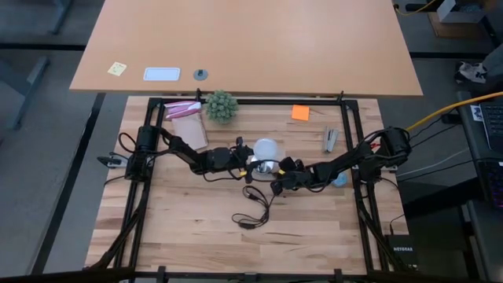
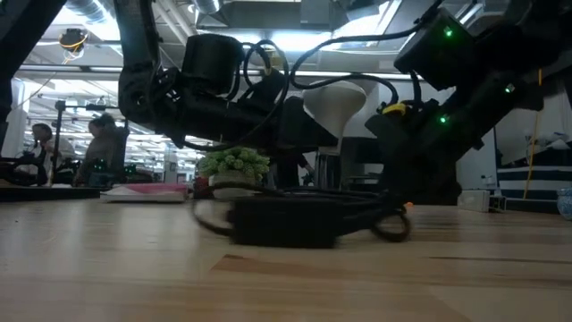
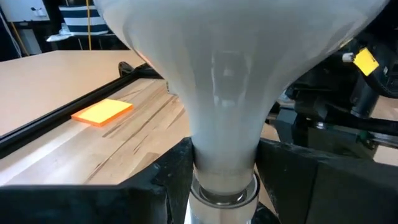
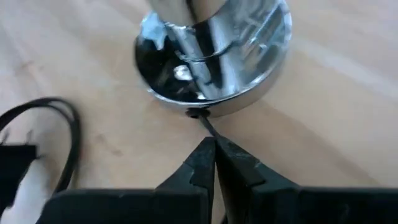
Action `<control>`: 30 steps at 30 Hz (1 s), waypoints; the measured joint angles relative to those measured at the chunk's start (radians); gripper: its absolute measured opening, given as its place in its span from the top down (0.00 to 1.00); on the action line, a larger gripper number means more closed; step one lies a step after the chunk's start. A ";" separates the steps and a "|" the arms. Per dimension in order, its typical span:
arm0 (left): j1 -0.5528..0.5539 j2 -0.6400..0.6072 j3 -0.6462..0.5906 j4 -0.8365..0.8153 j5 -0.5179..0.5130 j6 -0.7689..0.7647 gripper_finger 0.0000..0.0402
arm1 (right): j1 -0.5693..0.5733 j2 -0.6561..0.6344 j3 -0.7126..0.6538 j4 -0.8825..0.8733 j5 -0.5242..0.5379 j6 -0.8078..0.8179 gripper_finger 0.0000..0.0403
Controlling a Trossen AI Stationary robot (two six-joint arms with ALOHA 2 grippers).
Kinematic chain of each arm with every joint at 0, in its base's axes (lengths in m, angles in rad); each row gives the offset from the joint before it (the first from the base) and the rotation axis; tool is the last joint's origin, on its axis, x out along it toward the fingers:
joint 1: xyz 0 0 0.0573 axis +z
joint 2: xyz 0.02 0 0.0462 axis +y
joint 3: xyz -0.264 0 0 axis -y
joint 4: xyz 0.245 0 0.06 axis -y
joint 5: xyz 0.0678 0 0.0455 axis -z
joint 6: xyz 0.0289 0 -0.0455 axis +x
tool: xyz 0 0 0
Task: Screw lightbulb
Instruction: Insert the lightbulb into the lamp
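The white frosted lightbulb (image 1: 267,148) stands dome up at the table's middle, its narrow end in the round silvery socket (image 1: 266,166). In the low view its cone (image 2: 338,103) tapers downward between the two arms. My left gripper (image 1: 253,160) reaches in from the left and holds the bulb. My right gripper (image 1: 277,178) comes from the right, just near of the socket, and is shut on the socket's black cord (image 4: 205,124). The socket's shiny disc (image 4: 211,62) rests flat on the wood. My left gripper pinches the bulb's narrow neck (image 3: 224,149) between its two fingers (image 3: 174,177), just above the metal collar (image 3: 224,191). The fingers come about level from the table's left. The bulb stands upright, its lower end in the socket. My right gripper pinches the black cord (image 4: 208,132) between its fingertips, right where it leaves the socket's rim. The fingers slant down from the near right, along the cord. The socket sits on the table.
A little green plant (image 1: 222,105), a pink packet (image 1: 187,118), an orange sticky note (image 1: 300,112) and a grey stapler (image 1: 330,139) stand toward the far side. A light-blue object (image 1: 339,180) lies under the right arm. The cord's slack and switch (image 1: 250,212) lie toward the near side.
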 joint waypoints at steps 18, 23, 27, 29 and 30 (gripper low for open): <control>0.000 0.000 0.000 -0.033 0.004 0.000 0.61 | -0.001 0.001 -0.002 -0.052 0.088 0.028 0.94; -0.001 0.000 0.000 -0.034 0.005 -0.001 0.61 | -0.001 0.001 -0.001 -0.061 0.087 -0.006 0.94; -0.001 0.000 0.000 -0.034 0.006 -0.001 0.61 | -0.001 0.000 0.000 -0.088 0.113 -0.009 0.94; -0.001 0.000 0.000 -0.035 0.006 -0.001 0.61 | -0.001 0.000 0.000 -0.091 0.131 -0.011 0.94; -0.001 0.000 0.000 -0.035 0.006 -0.001 0.61 | -0.001 0.000 -0.001 -0.092 0.144 -0.011 0.94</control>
